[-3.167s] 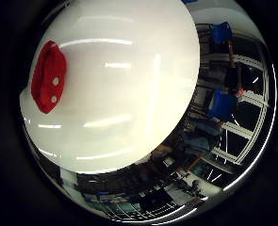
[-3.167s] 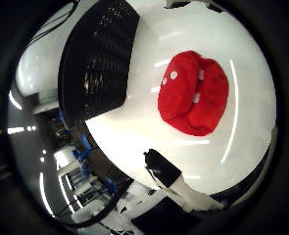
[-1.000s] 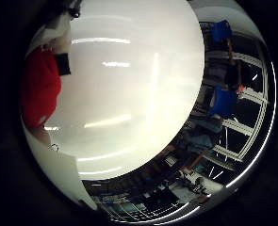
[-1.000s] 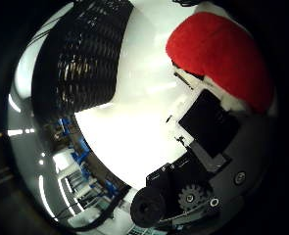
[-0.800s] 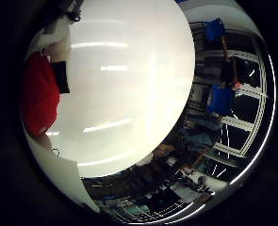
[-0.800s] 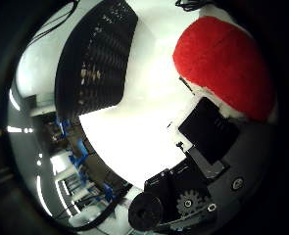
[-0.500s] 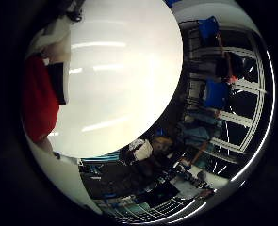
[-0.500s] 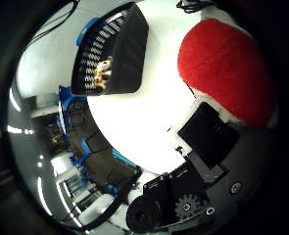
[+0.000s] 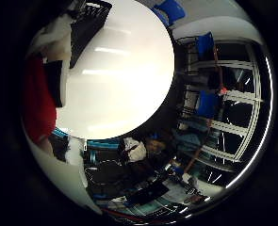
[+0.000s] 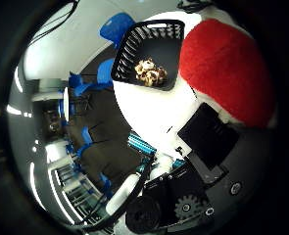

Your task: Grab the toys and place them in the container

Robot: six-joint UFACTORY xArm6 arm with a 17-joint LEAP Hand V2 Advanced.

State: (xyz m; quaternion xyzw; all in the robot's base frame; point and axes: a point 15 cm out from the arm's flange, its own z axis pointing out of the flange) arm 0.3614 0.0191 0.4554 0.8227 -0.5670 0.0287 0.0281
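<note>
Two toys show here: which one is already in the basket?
The small tan-and-brown toy lies inside the black basket. The red plush toy is outside it, close against the hand.

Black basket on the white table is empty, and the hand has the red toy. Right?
Not empty: the thumb side palm view shows a small tan toy already lying in the black basket. The rest holds: the hand has the red toy.
</note>
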